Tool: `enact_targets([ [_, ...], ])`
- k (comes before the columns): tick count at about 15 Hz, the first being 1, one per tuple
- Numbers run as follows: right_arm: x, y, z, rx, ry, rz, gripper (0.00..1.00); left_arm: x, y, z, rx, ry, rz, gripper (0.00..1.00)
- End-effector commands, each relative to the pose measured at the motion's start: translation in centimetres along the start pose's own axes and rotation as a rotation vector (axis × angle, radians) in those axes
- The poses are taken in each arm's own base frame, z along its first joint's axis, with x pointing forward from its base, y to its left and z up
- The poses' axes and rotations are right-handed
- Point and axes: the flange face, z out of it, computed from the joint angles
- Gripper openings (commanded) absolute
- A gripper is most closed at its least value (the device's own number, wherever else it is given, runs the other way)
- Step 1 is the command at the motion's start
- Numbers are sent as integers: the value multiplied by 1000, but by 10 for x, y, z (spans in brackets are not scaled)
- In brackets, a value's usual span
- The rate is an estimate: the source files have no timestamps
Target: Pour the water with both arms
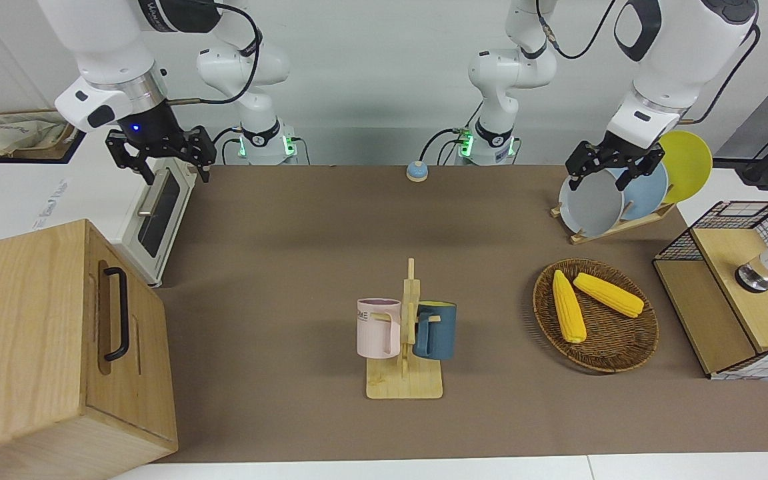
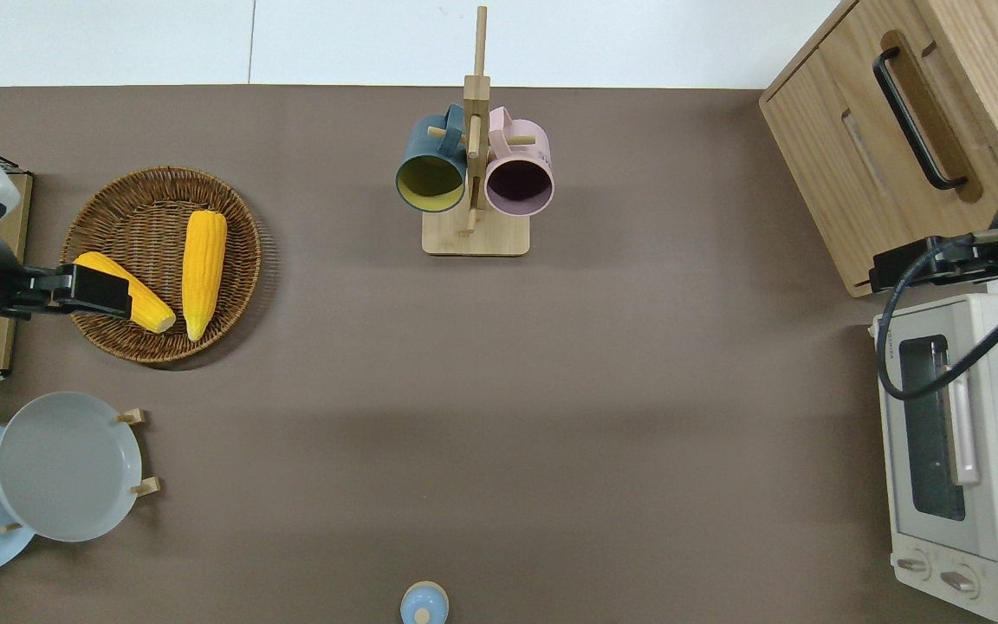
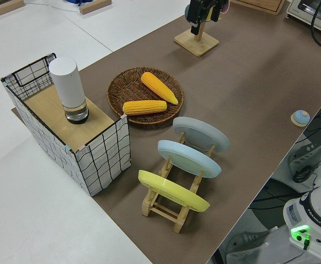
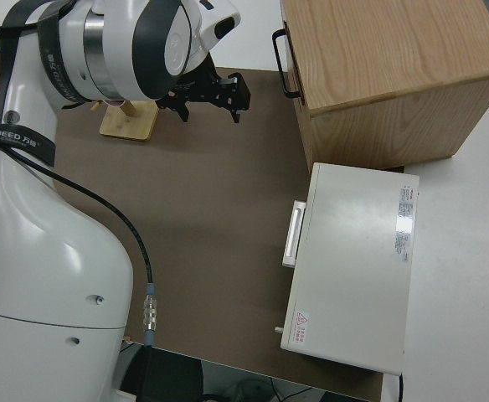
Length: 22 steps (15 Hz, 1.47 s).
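I held my left gripper [image 1: 614,168] up in the air with its jaws spread wide and empty. From overhead it hung over the rim of the wicker basket [image 1: 597,363], at the basket's edge toward the left arm's end of the table, and covered the end of one corn cob [image 1: 608,294]. The second corn cob [image 1: 568,307] lay beside the first in the same basket.

My right gripper [image 1: 161,160] was also aloft, its jaws wide and holding nothing. It was over the spot where the corner of the wooden cabinet [image 1: 37,347] met the white toaster oven [image 1: 157,213].

The pink mug [image 1: 377,327] and the blue mug [image 1: 436,330] hung on opposite sides of the wooden mug rack [image 1: 404,383]. The rack stood mid-table on the brown mat [image 1: 291,267], farther from me than the basket, and well apart from both grippers.

Nearer to me than the basket, a plate rack [image 1: 581,235] held a grey plate [image 1: 591,203], a blue plate [image 1: 647,190] and a yellow plate [image 1: 689,163] on edge. A wire-sided crate [image 1: 724,293] at the left arm's end of the table carried a white cylinder [image 3: 67,88]. A small blue knob [image 1: 417,171] sat on the mat at the edge nearest me.
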Motion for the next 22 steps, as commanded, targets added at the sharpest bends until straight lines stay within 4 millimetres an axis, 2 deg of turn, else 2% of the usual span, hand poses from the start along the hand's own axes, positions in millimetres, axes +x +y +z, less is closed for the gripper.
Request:
enact_targets([
  [1,0,-7,-5,41,26,-18,987,-1,-4,-1,2,-3,4,998],
  [7,2,-17,-6,48,43,-33,987,-1,0,-1,2,-3,4,998],
  [9,6,-38,-9,52,88,-63,987,0,2,1,0,-8,4,998],
  [15,18,-78,-3,101,155,-120,987,-1,1,0,3,-6,6,998],
  [18,31,-105,11,91,187,-211,987,-1,-2,0,5,-6,1,998],
  [22,44,-127,28,41,268,-395,987,-2,-15,-1,2,-4,-17,998],
])
